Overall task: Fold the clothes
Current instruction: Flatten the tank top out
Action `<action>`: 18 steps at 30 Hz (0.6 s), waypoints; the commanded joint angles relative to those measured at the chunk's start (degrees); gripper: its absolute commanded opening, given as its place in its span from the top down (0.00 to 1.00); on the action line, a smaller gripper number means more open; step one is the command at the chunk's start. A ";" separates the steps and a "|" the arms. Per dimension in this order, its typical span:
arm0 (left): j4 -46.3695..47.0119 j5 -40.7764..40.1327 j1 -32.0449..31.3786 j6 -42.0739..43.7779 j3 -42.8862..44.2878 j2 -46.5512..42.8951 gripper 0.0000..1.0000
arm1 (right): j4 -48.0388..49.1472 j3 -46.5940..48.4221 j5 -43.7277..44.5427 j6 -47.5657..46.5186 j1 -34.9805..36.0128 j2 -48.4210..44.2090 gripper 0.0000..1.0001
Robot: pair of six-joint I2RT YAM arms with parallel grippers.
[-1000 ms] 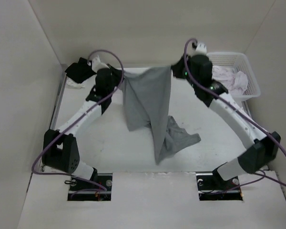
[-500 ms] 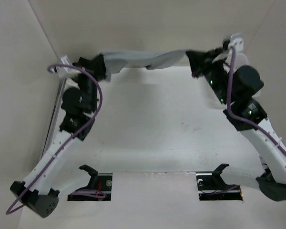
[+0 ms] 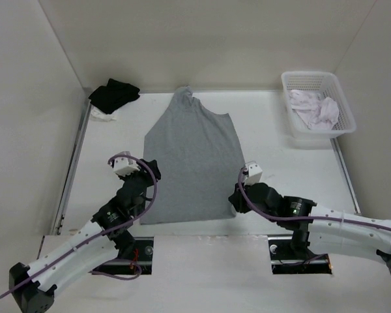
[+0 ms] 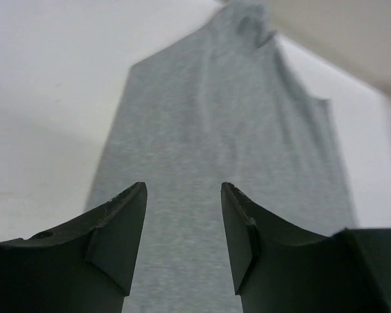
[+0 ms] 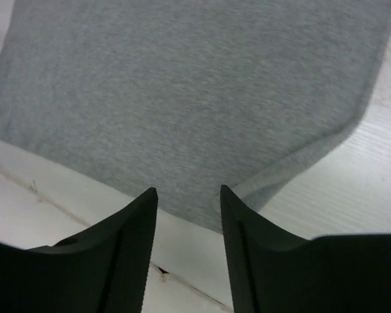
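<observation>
Top external view: a black garment (image 3: 114,94) lies far-left. The left gripper (image 3: 151,172) is parted and empty above the tank top's left side edge. The grey tank top (image 3: 192,153) lies flat on the table (image 3: 287,163) (neck toward the far wall). The right gripper (image 3: 235,199) is parted and empty at the hem's right corner. A basket (image 3: 309,79) holds whitish cloth (image 3: 316,109).

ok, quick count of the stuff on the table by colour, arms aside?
Grey knit sleeveless tank top: 1
Black crumpled garment: 1
White-pinkish crumpled cloth: 1
White plastic mesh basket: 1
Pale scrap beside the black one: unclear, not counted.
Total: 4
</observation>
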 commanded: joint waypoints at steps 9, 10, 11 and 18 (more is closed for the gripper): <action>-10.84 28.65 21.75 -5.77 1.16 18.91 0.59 | 14.48 3.89 -5.84 1.91 -12.38 13.17 0.89; -9.61 29.53 21.93 -5.86 1.07 19.97 0.61 | 16.51 3.45 -6.02 2.17 -13.87 15.02 0.92; -6.99 29.72 20.80 -5.77 1.51 21.63 0.62 | 17.74 3.19 -5.84 2.52 -15.37 16.86 0.93; 8.93 27.17 19.64 -5.33 5.19 38.67 0.62 | 21.79 4.76 -7.60 4.90 -22.31 28.90 0.70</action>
